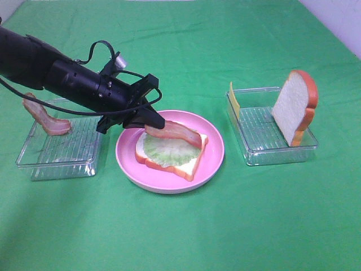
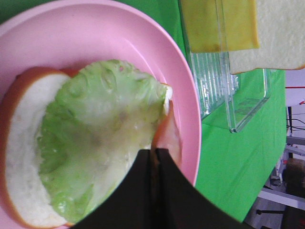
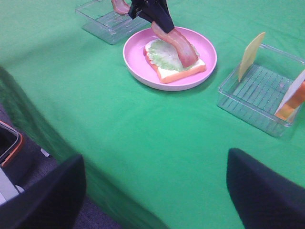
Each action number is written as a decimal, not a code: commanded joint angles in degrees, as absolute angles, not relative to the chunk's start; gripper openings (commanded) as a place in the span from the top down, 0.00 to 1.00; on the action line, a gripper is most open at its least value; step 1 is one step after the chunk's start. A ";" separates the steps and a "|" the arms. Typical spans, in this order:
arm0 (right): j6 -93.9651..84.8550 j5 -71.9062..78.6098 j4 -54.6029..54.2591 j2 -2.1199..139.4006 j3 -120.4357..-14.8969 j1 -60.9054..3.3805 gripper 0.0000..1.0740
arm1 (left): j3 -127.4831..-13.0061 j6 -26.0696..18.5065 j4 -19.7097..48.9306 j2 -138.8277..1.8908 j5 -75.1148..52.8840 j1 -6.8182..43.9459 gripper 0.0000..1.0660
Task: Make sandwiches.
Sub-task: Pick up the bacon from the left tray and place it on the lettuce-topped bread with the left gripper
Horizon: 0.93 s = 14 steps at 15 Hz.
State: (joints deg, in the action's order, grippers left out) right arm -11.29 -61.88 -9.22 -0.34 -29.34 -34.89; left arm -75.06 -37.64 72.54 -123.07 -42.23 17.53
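Bacon placement: left gripper [image 1: 148, 120] pinches bacon strip [image 1: 176, 134] over sandwich [image 1: 169, 155], centre frame.
The strip lies across lettuce [image 1: 161, 148] on bottom bread slice [image 1: 189, 167] in pink plate [image 1: 214, 152], not yet released. Left to add: cheese [image 1: 234, 100] and top bread slice [image 1: 294, 106], in right-hand tray [image 1: 265, 153]. Idle right gripper [image 3: 157, 191] is spread and empty. Roughly halfway.

A green cloth covers the tabletop [image 1: 186, 237] under even light. A pale wall [image 1: 341, 22] shows past its far corner. Grey floor [image 3: 102, 220] lies below its edge.
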 commanded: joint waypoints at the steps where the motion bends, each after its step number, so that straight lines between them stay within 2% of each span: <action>1: -11.92 -61.42 -9.05 -0.92 -29.11 -34.78 0.28 | -75.34 -33.98 68.24 -122.21 -40.28 17.48 1.00; 3: -11.92 -61.42 -9.05 -0.92 -29.11 -34.78 0.28 | -75.57 -29.62 61.99 -120.38 -37.59 17.48 1.00; 5: -11.92 -61.42 -9.05 -0.92 -29.11 -34.78 0.28 | -76.55 -28.99 60.33 -119.92 -38.79 17.48 0.92; 7: -11.92 -61.42 -9.05 -0.92 -29.11 -34.78 0.28 | -76.55 -28.99 60.33 -119.92 -39.25 17.76 0.72; 8: -11.92 -61.42 -9.05 -0.92 -29.11 -34.78 0.28 | -76.55 -28.36 60.50 -119.92 -39.71 18.11 0.54; 9: -11.92 -61.42 -9.05 -0.92 -29.11 -34.78 0.28 | -76.55 -27.50 60.45 -119.92 -39.71 18.16 0.43; 10: -11.92 -61.42 -9.05 -0.92 -29.11 -34.78 0.28 | -76.55 -27.56 60.50 -119.86 -39.76 18.16 0.37; 11: -11.86 -61.42 -9.05 -0.92 -29.11 -34.78 0.28 | -76.55 -27.56 60.45 -119.69 -40.11 18.16 0.34; 14: -11.86 -61.42 -9.05 -0.92 -29.11 -34.78 0.28 | -76.55 -27.56 56.61 -116.77 -39.71 18.16 0.34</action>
